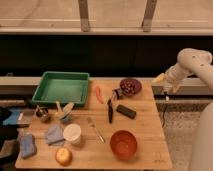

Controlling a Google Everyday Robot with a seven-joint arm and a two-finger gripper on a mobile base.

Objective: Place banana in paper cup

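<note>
The banana (65, 107), small and pale cream-yellow, lies at the left of the wooden table (145, 127), against the small blue-grey cup (64, 117). The white paper cup (72, 133) stands upright just in front of it, apart from it. My gripper (162, 82) hangs at the end of the white arm (192, 62) past the table's far right corner, well away from both the banana and the cup. Something pale yellowish shows at its tip; I cannot tell what it is.
A green tray (62, 87) sits at the back left, and a dark bowl (130, 86) at the back right. An orange bowl (123, 143), an apple (63, 156), a fork (95, 129), an orange carrot-like piece (99, 94), black tools (126, 111), a dark metal cup (42, 115) and blue cloths (54, 135) lie around.
</note>
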